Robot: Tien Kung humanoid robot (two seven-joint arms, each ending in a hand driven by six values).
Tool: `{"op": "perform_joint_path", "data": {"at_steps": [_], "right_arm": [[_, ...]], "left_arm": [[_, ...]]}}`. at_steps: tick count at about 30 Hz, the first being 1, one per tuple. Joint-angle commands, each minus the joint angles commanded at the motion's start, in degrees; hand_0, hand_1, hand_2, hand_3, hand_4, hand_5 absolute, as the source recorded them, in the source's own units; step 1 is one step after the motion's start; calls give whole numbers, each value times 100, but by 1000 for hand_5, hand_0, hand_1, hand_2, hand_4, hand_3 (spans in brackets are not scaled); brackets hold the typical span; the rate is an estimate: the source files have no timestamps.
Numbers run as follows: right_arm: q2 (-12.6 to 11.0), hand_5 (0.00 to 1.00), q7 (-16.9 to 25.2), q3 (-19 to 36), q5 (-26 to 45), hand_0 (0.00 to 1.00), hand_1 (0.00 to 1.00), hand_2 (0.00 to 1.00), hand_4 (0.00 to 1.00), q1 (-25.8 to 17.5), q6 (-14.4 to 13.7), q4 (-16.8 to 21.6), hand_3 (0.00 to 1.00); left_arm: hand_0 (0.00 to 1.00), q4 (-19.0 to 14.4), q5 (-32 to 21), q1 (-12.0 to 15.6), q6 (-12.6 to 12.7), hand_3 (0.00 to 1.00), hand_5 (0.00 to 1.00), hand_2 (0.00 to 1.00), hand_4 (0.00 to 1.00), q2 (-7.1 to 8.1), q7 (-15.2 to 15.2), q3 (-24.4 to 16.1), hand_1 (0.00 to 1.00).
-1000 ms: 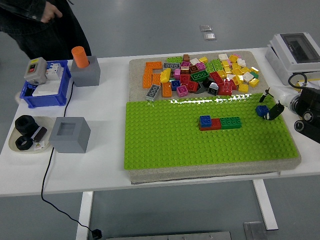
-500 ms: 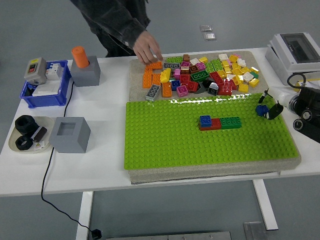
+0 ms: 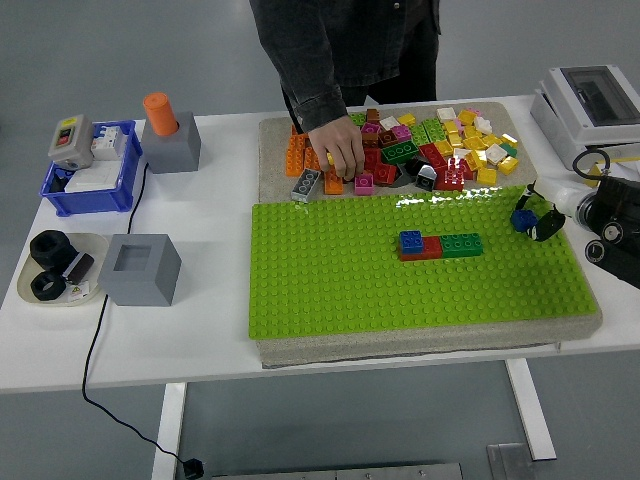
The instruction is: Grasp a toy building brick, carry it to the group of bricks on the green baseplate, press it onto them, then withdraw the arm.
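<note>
The right hand (image 3: 540, 222) hung over the green baseplate (image 3: 330, 290) near its right edge, fingers closed on a blue brick (image 3: 523, 220) — well apart from the group of bricks (image 3: 438, 245) mid-plate. A person's hand (image 3: 338, 150) reached into the loose brick pile (image 3: 420, 150) on the counter (image 3: 200, 340).

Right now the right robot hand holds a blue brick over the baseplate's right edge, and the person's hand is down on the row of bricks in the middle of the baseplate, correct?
Not quite. The head view shows the person's hand in the loose brick pile behind the green baseplate, not on the row of bricks. The right robot hand does hold the blue brick at the right edge.
</note>
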Motion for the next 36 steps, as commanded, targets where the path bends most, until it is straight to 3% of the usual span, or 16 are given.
{"op": "perform_joint_path", "data": {"at_steps": [4,5,10,11,20,36], "right_arm": [[-7,2,-4,-7,25,998,998,998,597,-11,-21,6,656],[-9,2,-5,-8,28,998,998,998,621,-13,-24,5,602],[-13,2,-9,-9,39,998,998,998,621,-29,-43,1,602],[-13,2,-10,-7,38,998,998,998,621,-32,-45,0,564],[-25,2,-16,-16,37,998,998,998,600,-49,-93,9,558],[-116,2,52,-254,189,998,998,969,557,-119,-520,102,571]], "left_arm": [[862,-1,-2,3,16,643,499,874,919,1,-8,-9,902],[860,-1,-3,4,18,643,499,871,920,0,-9,-10,902],[860,0,-4,8,30,643,499,871,920,-2,-18,-12,902],[860,0,-5,9,32,642,497,871,920,-3,-21,-11,901],[859,2,-18,21,46,642,496,871,919,-11,-43,-1,901],[858,4,-38,56,59,642,490,872,918,-21,-70,12,901]]}}
